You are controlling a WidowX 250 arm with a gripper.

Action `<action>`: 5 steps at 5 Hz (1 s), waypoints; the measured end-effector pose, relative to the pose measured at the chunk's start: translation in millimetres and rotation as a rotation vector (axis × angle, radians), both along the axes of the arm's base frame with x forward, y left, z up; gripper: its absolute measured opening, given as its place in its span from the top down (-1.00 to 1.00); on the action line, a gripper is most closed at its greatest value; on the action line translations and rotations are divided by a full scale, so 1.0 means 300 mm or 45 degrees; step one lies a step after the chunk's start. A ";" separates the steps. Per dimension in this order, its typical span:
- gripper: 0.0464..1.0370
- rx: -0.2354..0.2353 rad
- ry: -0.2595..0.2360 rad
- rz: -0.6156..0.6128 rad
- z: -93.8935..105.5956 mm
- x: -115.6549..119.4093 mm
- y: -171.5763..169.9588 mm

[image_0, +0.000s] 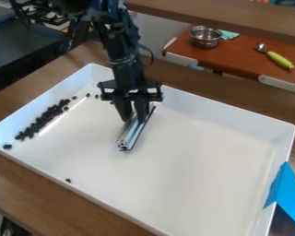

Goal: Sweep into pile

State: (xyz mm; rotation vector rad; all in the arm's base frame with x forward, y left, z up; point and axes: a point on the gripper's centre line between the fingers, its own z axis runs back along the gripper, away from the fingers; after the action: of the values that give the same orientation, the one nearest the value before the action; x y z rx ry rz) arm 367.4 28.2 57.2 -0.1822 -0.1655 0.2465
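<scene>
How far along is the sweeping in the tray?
Partway, I'd say. Most black beads lie in a band along the left side of the tray. The gripper holds a metal bar. Remaining: gathering strays, like the lone bead near the front edge.

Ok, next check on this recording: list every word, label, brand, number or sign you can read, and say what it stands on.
None: I can read no text in this view.
White tray and blue tape: no readable lettering.
Silver metal bar at the gripper: no readable marking.
Metal bowl and green-handled utensil: too small to rule out fine print.
</scene>
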 end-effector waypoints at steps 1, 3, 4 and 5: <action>0.39 0.007 -0.008 0.015 -0.002 0.021 0.019; 0.39 0.062 -0.045 0.117 -0.004 0.025 0.166; 0.39 0.077 -0.046 0.139 -0.006 -0.006 0.233; 0.39 0.089 -0.061 0.188 0.012 -0.051 0.322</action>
State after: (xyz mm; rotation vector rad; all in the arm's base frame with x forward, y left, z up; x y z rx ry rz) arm 352.2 124.9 60.8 -0.1068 -0.2352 0.3831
